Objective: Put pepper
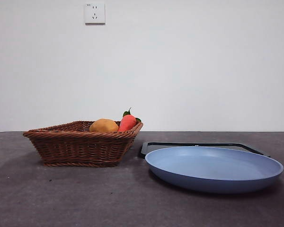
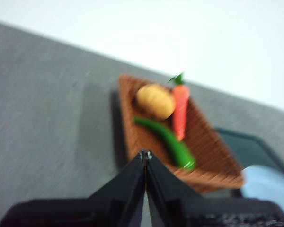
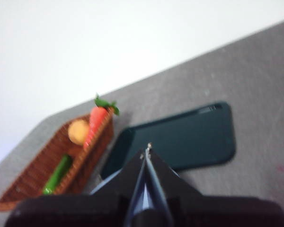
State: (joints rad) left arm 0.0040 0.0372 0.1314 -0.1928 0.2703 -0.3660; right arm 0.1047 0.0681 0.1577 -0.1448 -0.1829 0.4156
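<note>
Pepper [image 2: 165,142] lies in the wicker basket [image 1: 80,144], beside the yellow-brown lump [image 2: 155,100] and the red-orange vegetable [image 2: 180,111]; in the right wrist view pepper [image 3: 57,175] sits toward one end of the basket, lump and red-orange vegetable toward the other. Front view hides the pepper below the rim; only lump [image 1: 103,126] and red-orange vegetable [image 1: 127,122] poke above it. Blue plate [image 1: 213,168] sits on the table [image 1: 47,198] beside the basket, with a dark tray [image 1: 199,144] just behind and partly under it. Left gripper [image 2: 146,154] hangs above the table short of the basket, jaws pressed together at the tips, holding nothing. Right gripper [image 3: 146,150] is up short of the plate and tray [image 3: 180,139], jaws also closed tip to tip, empty. Neither arm shows in the front view. Both wrist views are blurred.
</note>
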